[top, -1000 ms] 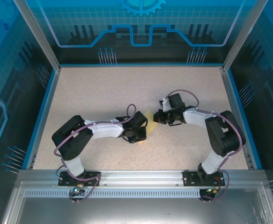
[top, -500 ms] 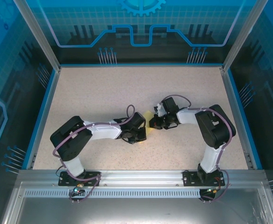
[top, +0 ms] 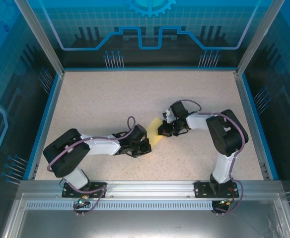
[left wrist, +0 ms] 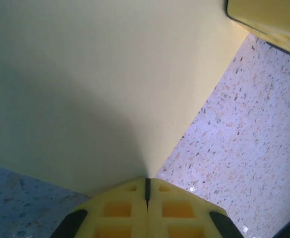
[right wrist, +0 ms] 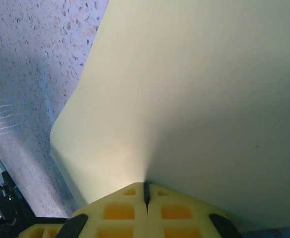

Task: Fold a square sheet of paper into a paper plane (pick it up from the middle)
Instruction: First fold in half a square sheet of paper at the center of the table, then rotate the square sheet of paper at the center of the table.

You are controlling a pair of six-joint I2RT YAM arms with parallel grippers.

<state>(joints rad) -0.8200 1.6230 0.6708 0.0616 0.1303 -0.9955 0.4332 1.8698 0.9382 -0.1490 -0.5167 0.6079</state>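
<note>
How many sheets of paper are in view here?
1. The pale yellow sheet is near the middle of the table, pinched by the left hand and the right hand. More could hide beneath them.

Speckled beige table [top: 110, 94], blue border; yellow paper [top: 155, 135] near middle.

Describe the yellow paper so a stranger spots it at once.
Find the speckled table inside the blue enclosure. Near its centre the left gripper and right gripper pinch the square sheet of paper from opposite sides. Unlike the black-and-white arms, it is pale yellow.
</note>
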